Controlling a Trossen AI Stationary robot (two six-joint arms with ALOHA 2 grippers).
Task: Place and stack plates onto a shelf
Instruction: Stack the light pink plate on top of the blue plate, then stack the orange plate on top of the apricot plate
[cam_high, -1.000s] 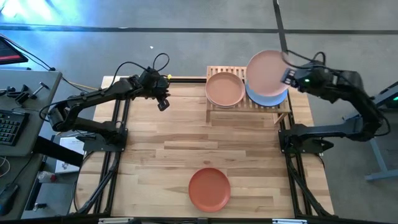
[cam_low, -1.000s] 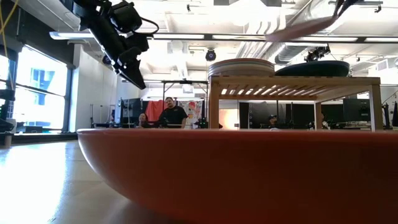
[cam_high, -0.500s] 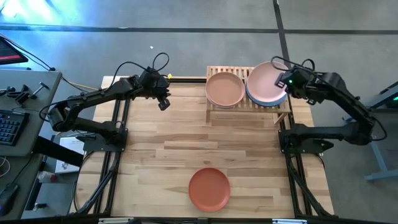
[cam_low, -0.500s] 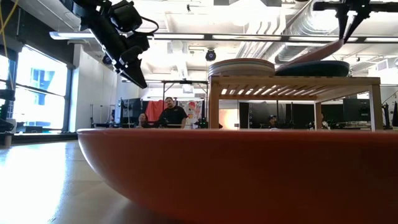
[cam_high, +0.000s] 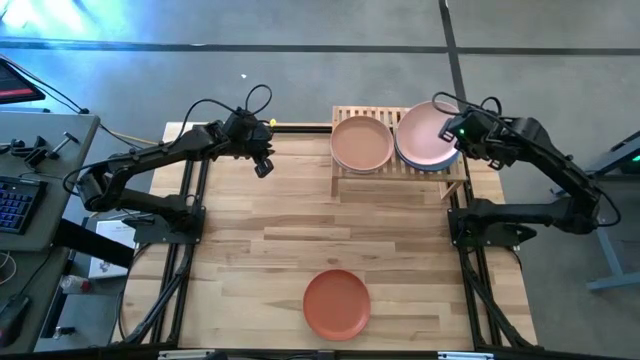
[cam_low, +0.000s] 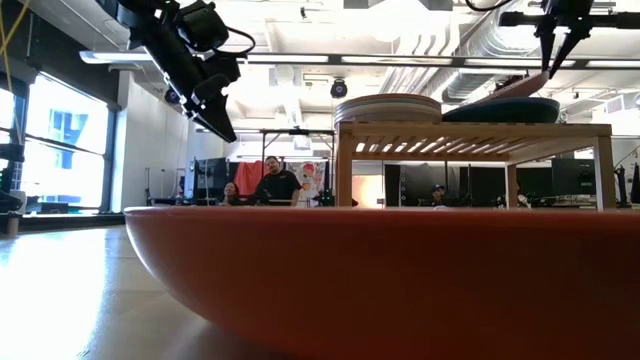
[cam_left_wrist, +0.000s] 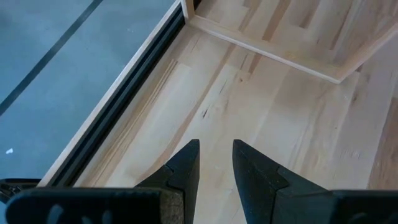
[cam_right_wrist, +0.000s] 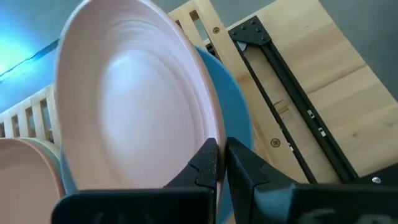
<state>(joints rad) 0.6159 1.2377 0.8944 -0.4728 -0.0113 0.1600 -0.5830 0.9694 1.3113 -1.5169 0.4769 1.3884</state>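
Right gripper (cam_right_wrist: 217, 163) is clamped on the pink plate's (cam_high: 428, 133) rim, plate tilted over the blue plate (cam_right_wrist: 233, 112) on the shelf (cam_high: 350, 172). Lower it flat and centred before letting go. Left gripper (cam_left_wrist: 215, 163), parted and empty, hangs above the surface (cam_high: 280, 240).

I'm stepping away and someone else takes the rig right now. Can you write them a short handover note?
Right tool: shut on the pink plate's rim, lowering it, tilted, onto the blue plate on the shelf's right side.
Left tool: open, empty, hanging over the table's far left part.
Done: a stack with a peach plate on top sits on the shelf's left.
Left: release pink; shelve the orange plate at the table's near edge.
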